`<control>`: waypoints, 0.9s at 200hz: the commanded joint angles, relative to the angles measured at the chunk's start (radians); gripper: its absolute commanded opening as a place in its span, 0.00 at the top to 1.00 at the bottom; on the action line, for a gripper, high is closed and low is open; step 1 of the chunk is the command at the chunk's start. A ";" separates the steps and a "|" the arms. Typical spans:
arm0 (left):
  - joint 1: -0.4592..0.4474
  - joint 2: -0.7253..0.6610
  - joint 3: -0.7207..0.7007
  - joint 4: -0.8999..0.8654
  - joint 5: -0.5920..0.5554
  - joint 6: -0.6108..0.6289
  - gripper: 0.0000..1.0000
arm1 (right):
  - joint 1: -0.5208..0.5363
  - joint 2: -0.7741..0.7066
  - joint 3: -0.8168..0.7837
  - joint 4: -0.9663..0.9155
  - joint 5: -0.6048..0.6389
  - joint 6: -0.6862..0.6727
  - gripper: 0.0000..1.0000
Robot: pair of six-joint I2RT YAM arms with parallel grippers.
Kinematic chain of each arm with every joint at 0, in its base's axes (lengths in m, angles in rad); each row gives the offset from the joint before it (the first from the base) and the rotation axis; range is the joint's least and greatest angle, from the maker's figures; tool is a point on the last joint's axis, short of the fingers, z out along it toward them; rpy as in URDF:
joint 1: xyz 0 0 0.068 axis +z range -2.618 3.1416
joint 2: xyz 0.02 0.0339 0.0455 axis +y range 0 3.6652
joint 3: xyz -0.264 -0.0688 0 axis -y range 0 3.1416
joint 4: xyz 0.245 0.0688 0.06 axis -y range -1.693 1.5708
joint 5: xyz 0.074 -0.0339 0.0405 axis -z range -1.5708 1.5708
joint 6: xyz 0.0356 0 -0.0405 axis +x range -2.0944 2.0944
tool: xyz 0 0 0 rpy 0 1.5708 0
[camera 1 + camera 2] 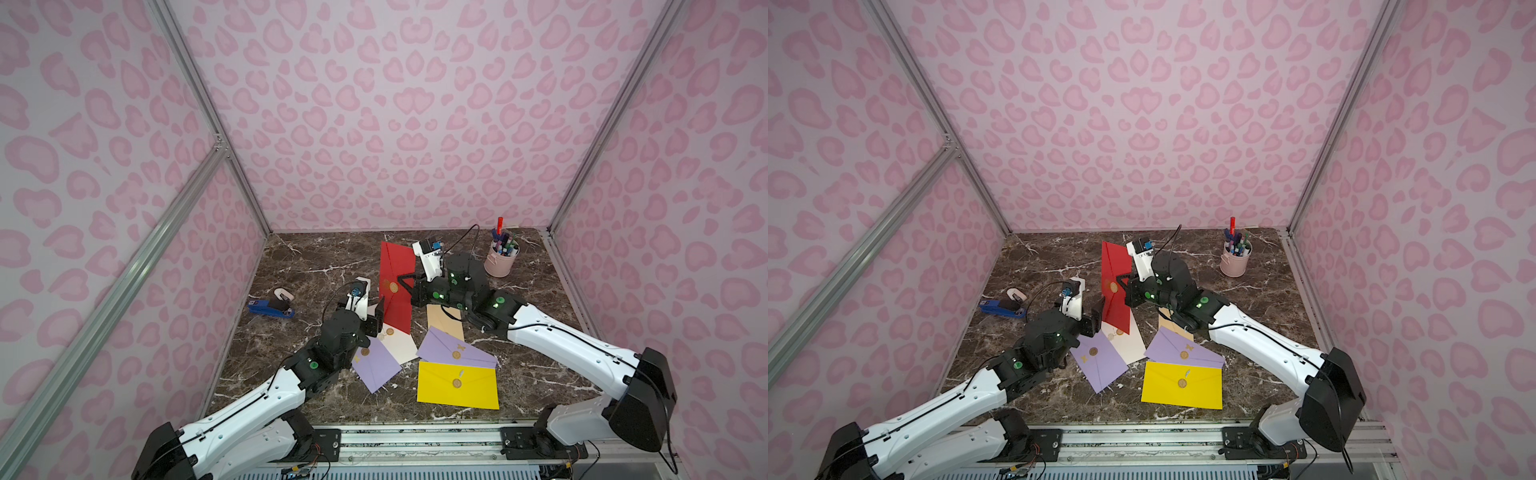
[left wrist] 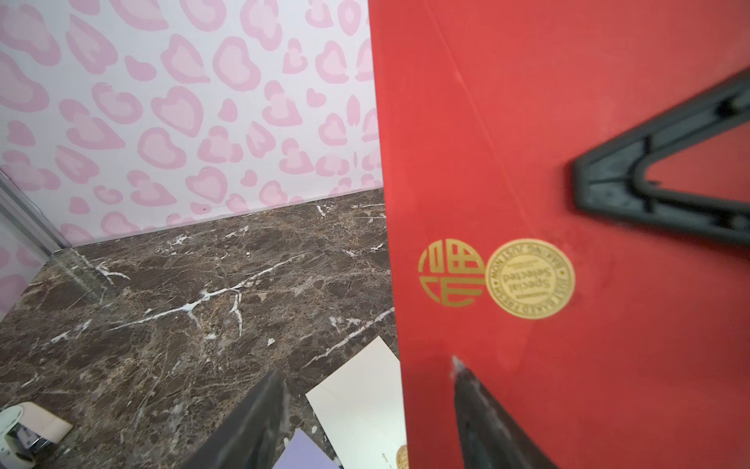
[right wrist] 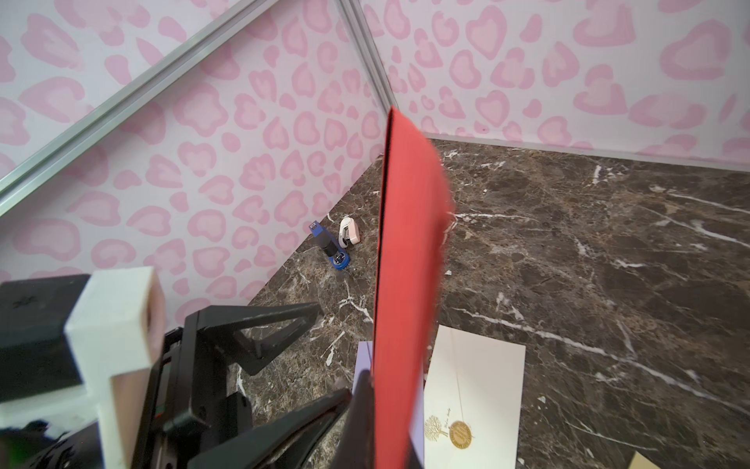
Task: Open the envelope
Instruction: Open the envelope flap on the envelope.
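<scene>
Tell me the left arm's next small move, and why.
Probably ease the open left gripper onto the red envelope's near left edge to pinch it: the right gripper pinches the red envelope upright, and the seal is not yet lifted.

— What stands on the marble table (image 1: 307, 266)?
— Far right, a pink cup (image 1: 500, 266) of markers (image 1: 503, 243); at left, a blue stapler (image 1: 271, 309), a small white stapler (image 1: 284, 294) just beside it.
— And papers?
— A yellow envelope (image 1: 457, 386) in front, a lilac envelope (image 1: 453, 351) touching it, a second lilac envelope (image 1: 376, 368), a cream envelope (image 1: 401, 345) (all four gold-sealed), a tan envelope (image 1: 438, 322).
</scene>
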State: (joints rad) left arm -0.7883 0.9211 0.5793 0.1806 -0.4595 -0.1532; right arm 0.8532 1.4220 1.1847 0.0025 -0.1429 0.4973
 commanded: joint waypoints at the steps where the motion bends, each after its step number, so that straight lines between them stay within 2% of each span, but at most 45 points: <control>1: -0.012 -0.026 -0.020 0.049 0.018 0.031 0.31 | 0.003 -0.006 0.012 -0.011 0.046 0.011 1.00; 96: -0.039 0.011 -0.009 0.069 0.019 0.092 0.32 | 0.040 0.028 0.063 -0.033 0.078 0.007 1.00; 180: -0.046 0.088 0.030 0.051 -0.089 0.077 0.32 | 0.050 0.038 0.072 -0.021 0.035 0.009 1.00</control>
State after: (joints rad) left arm -0.8333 0.9997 0.5999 0.2249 -0.4938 -0.0719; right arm 0.8974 1.4574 1.2446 -0.0319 -0.0849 0.5034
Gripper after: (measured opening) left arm 0.678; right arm 0.052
